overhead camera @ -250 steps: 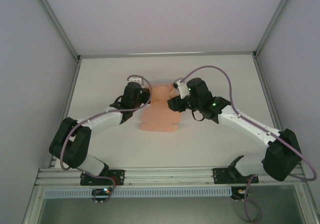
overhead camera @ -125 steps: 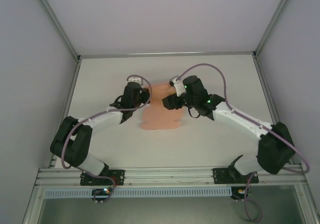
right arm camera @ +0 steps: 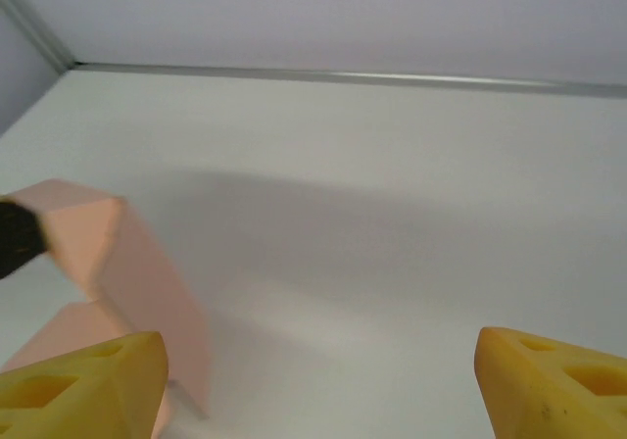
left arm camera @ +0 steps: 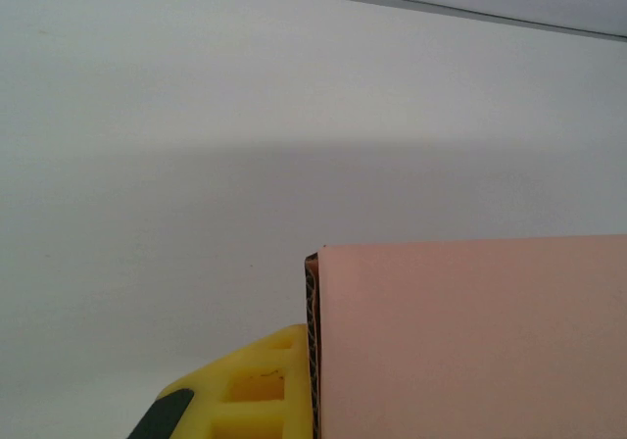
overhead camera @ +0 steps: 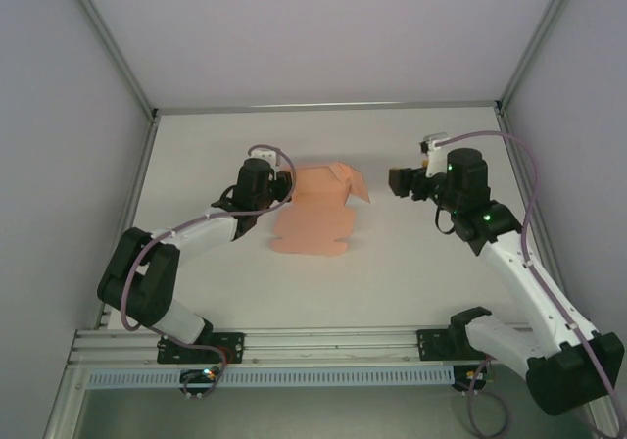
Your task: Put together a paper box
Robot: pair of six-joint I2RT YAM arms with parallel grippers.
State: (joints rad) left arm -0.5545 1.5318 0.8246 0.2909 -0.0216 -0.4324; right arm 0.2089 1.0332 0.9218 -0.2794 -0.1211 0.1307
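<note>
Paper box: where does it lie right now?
In the top view the paper box lies beside the left gripper, which grips its left edge; the open right gripper stands apart to its right.

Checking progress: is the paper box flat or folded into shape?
Partly folded: the paper box's back part stands off the table, one flap raised.

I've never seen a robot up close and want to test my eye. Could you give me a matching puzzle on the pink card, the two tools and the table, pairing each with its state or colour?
Things:
1. paper box
2. left tool
3. right tool
4. table

States:
A. open, holding nothing, apart from the card
B. white
C. salmon pink, lying partly folded with a flap raised
D. shut on the card's left edge

Pairs: 1-C; 2-D; 3-A; 4-B
</note>
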